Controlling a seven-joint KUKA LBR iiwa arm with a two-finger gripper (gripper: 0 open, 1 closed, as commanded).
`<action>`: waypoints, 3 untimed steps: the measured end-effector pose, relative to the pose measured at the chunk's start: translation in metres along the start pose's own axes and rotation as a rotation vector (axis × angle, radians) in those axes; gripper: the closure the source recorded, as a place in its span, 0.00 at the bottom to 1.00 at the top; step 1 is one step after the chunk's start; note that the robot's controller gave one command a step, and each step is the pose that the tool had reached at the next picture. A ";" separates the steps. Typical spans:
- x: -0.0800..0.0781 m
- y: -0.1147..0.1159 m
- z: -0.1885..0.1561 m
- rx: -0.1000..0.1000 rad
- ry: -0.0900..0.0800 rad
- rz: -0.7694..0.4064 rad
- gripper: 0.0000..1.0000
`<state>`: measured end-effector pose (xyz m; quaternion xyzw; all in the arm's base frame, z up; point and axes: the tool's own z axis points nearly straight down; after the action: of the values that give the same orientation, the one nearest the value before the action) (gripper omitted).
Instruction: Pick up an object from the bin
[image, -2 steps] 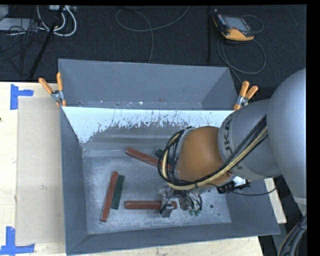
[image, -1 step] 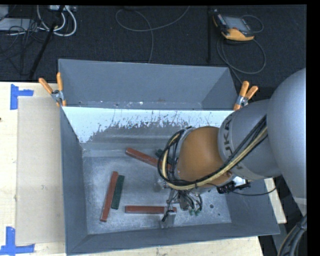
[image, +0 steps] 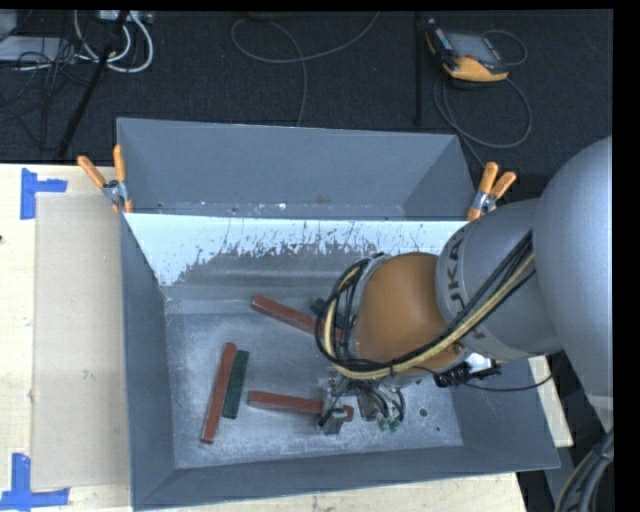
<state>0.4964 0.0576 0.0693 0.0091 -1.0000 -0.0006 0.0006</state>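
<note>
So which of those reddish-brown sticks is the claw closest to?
The reddish-brown stick lying level at the bin's front middle: its right end reaches the gripper. Of the other two, one lies farther left and one farther back.

Orange device (image: 468, 58), white cables (image: 128, 48), dark floor (image: 330, 90)

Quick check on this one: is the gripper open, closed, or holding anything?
Gripper: cannot be told. It is down low at the right end of a red-brown stick.

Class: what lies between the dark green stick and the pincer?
In the camera view, one red-brown stick lies between the dark green stick and the pincer, its right end by the pincer.
</note>
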 end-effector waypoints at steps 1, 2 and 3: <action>0.000 0.000 0.000 0.000 0.000 0.001 0.00; 0.000 0.000 0.000 0.000 0.000 0.001 1.00; 0.000 0.000 0.000 0.000 0.000 0.002 0.00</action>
<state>0.4963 0.0576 0.0692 0.0082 -1.0000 -0.0006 0.0007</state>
